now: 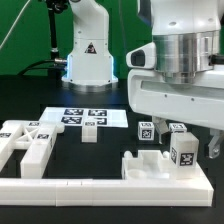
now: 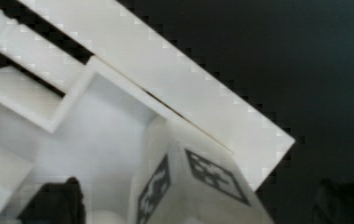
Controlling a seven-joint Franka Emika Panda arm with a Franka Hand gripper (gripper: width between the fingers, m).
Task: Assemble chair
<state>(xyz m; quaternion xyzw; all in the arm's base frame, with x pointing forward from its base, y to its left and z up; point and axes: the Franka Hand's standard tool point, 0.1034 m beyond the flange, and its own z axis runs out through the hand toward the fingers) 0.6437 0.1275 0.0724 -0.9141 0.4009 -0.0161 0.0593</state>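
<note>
Of the fingers, only one dark, blurred tip shows clearly in the wrist view. There may be a fainter one far across from it, and the fingers stand wide open and hold nothing. In the exterior view they show below the big white wrist housing, at the right edge. Next to the dark tip in the wrist view is a white tagged post, with a black-and-white square tag on each of two adjoining faces. In the exterior view such a post stands upright on the white fixture just below the housing, its tag facing the camera. It is at the right end of the long white L-shaped rail that runs along the front. Behind it sit two smaller tagged blocks, near each other. A short post stands at the front edge of the marker board. Well apart, at the exterior view's left, lie matte-white blocky pieces, some tagged and clustered together. The arm's base rises behind the board.
</note>
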